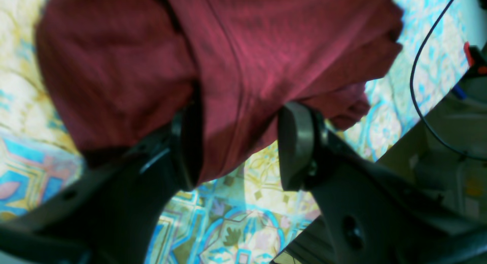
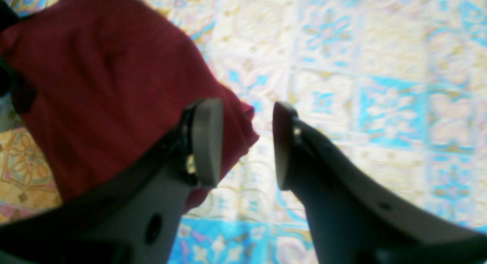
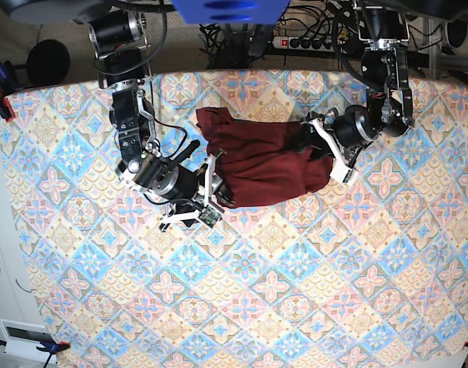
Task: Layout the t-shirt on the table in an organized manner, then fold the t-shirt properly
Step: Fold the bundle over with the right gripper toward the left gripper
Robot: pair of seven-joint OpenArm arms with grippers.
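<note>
The dark maroon t-shirt [image 3: 261, 157] lies bunched and creased on the patterned table [image 3: 280, 291], in its far middle part. My left gripper [image 3: 331, 153] is at the shirt's right edge. In the left wrist view the left gripper [image 1: 239, 134] is open, and a fold of the shirt [image 1: 236, 66] hangs down into the gap against one finger [image 1: 188, 150]. My right gripper [image 3: 212, 184] is at the shirt's left lower edge. In the right wrist view it [image 2: 245, 123] is open, and a corner of the shirt [image 2: 114, 85] reaches just into the gap above the table [image 2: 361, 66].
A black cable [image 1: 414, 85] and a red clamp [image 1: 470, 54] hang by the table edge at the right of the left wrist view. A power strip [image 3: 311, 42] and cables lie behind the table. A clamp [image 3: 0, 100] grips the table's left edge.
</note>
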